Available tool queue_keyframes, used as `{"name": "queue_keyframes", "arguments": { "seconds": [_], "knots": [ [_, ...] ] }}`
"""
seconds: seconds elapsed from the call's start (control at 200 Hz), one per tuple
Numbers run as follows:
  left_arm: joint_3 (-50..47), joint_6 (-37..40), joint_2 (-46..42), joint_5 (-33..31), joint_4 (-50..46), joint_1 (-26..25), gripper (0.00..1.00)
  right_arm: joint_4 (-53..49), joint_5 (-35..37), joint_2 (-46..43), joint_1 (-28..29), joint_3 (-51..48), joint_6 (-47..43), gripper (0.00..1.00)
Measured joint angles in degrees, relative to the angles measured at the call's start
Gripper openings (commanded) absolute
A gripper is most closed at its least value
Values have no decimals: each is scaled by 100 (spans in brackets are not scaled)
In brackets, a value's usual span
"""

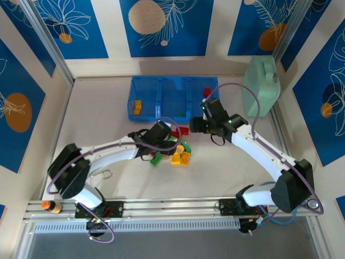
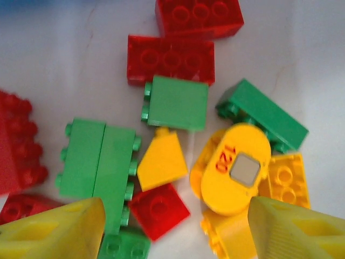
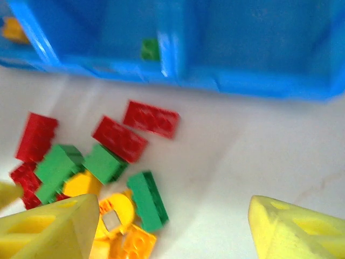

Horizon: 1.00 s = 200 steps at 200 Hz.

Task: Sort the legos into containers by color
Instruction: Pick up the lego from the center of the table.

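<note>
Blue leaf-patterned panels [image 1: 161, 27] wall in a pale bench [image 1: 102, 108]. At the back stands the blue tray [image 1: 172, 81], with a mint case [image 1: 260, 86] upright to its right.

Most of the legos [image 1: 180, 155] lie loose in a heap on the bench, near the front of the tray, between the two arms. In the tray, the left compartment has yellow-orange bricks [image 1: 137, 106], and a red brick [image 1: 206, 91] is in the right one. The right wrist view shows a green brick [image 3: 150, 48] in the middle compartment, just beside a divider.

The left claw [image 2: 172, 232] hangs over the heap with its yellow fingers [image 2: 54, 232] spread wide and nothing between them. Under it are two red bricks [image 2: 171, 58] side by side, a green block [image 2: 178, 102] touching the nearer one, a long green pair [image 2: 97, 162], a yellow slope piece [image 2: 161, 162], and a yellow oval piece [image 2: 232, 167] marked 120 lying on other yellow bricks.

The right claw [image 3: 172, 226] sits at the heap's right edge, between heap and tray. Its fingers [image 3: 296, 232] are also well apart and empty, over bare bench.
</note>
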Motion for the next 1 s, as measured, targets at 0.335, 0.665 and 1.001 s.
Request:
{"name": "queue_keyframes", "arguments": {
  "seconds": [0.335, 0.665, 1.001],
  "knots": [
    [1408, 446, 1390, 308, -227, 343, 70, 195, -227, -1137, -426, -1272, 455, 72],
    [1832, 581, 1904, 452, -549, 393, 69, 420, -516, -1309, -717, -1572, 529, 71],
    [1934, 619, 2107, 411, -754, 393, 56, 573, -643, -1318, -782, -1622, 566, 70]
  ]
}}
